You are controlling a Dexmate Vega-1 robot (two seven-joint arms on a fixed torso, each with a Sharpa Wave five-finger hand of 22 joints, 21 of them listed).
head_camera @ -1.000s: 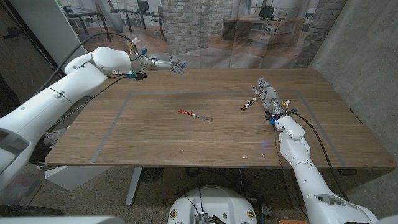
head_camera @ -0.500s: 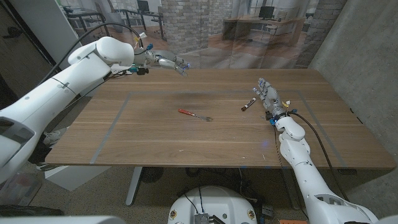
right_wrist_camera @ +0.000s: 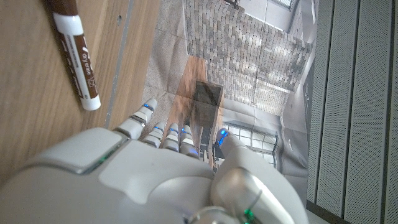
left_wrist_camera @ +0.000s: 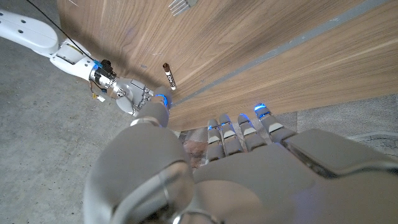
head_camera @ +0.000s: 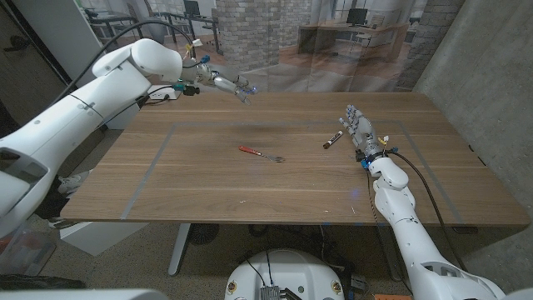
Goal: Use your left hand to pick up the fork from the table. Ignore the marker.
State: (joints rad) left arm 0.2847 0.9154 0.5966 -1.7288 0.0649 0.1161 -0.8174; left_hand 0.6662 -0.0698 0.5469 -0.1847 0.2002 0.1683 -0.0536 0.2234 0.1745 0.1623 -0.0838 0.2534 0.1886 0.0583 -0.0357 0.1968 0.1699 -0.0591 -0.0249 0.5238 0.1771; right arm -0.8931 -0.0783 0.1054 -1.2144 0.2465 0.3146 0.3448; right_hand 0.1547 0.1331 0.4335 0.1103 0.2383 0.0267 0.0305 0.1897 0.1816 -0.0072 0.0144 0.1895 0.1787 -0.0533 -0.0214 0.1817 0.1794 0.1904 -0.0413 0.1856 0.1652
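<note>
The fork (head_camera: pixel 261 153), red-handled with metal tines, lies near the middle of the wooden table (head_camera: pixel 208 187); its tines (left_wrist_camera: pixel 180 5) just show in the left wrist view. My left hand (head_camera: pixel 232 83) hovers over the table's far edge, well behind and to the left of the fork, fingers stretched out and holding nothing; it appears from behind as my left hand (left_wrist_camera: pixel 205 168) in its wrist view. The brown marker (head_camera: pixel 332 139) lies right of the fork, close beside my right hand (head_camera: pixel 358 129), which holds nothing with its fingers extended.
Taped lines (head_camera: pixel 150 162) mark a rectangle on the tabletop. The marker (right_wrist_camera: pixel 74 53) lies just beyond my right hand (right_wrist_camera: pixel 155 168) in its wrist view, and the marker (left_wrist_camera: pixel 168 76) also shows in the left wrist view. A concrete wall (head_camera: pixel 483 75) stands to the right.
My left arm has shifted a little, turning the hand slightly but keeping it in about the same place. The fork, the marker and my right hand have not moved.
</note>
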